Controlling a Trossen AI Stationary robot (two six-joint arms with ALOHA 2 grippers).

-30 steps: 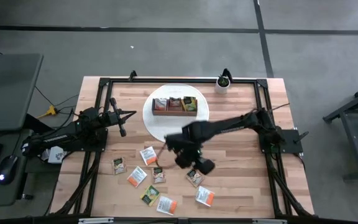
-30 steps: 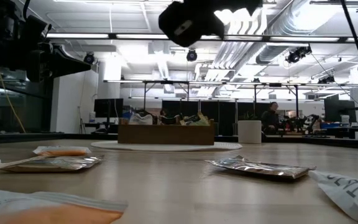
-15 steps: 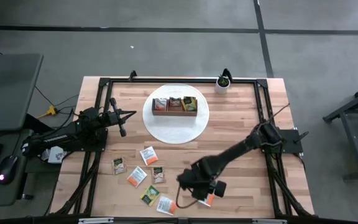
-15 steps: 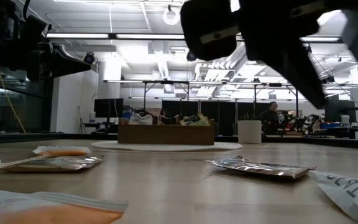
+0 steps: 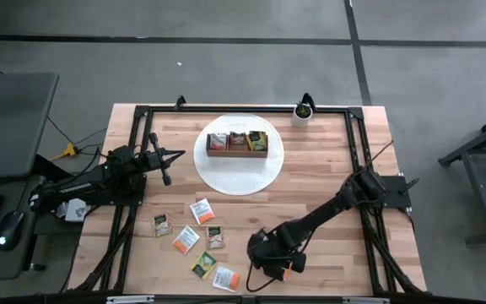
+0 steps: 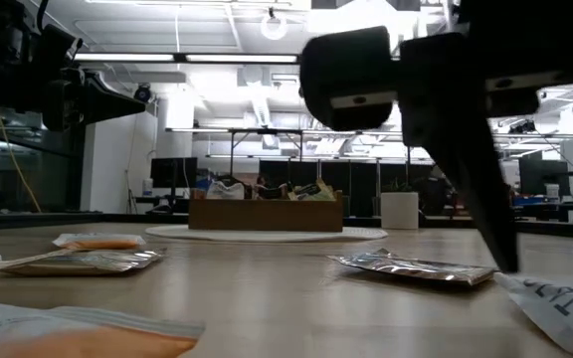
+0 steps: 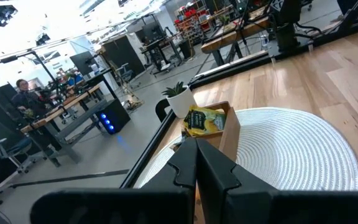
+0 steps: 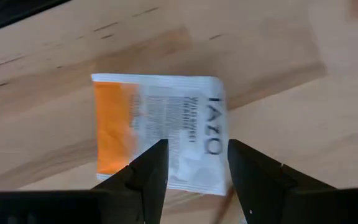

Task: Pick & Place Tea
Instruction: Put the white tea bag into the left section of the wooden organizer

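The right arm's dark two-finger gripper point(image 8: 192, 171) hangs low over a white-and-orange square paper tea sachet point(image 8: 160, 130) lying flat near the front edge of the pale wooden table point(image 5: 319, 169), right of the middle. Its fingers point(image 8: 146, 174) stand apart with a clear gap between them, straddling the sachet's near edge from above; they hold nothing, and whether the tips touch the paper cannot be told.

In the high view the gripper point(image 5: 270, 263) covers most of that sachet point(image 5: 286, 270), leaving only an orange corner showing. Bare wood lies open to the right of it as far as the black frame rail point(image 5: 368, 228) along the table's right edge.

To its left, six more loose sachets lie scattered over the front-left part of the table: another white-and-orange one point(image 5: 225, 278) by the front edge, a green-yellow one point(image 5: 203, 265) beside it, and others point(image 5: 186, 239) farther back towards the middle. None touches the gripper.

Towards the back edge, a brown three-compartment wooden box point(image 5: 237, 143) with sachets in its compartments stands on a round white woven mat point(image 5: 239, 173). A small white pot with a green plant point(image 5: 301, 112) stands at the back edge to the right.

The left arm's gripper point(image 5: 164, 169) waits above the table's left side, its fingers point(image 7: 213, 171) pressed together and empty, pointing towards the box point(image 7: 219, 127).
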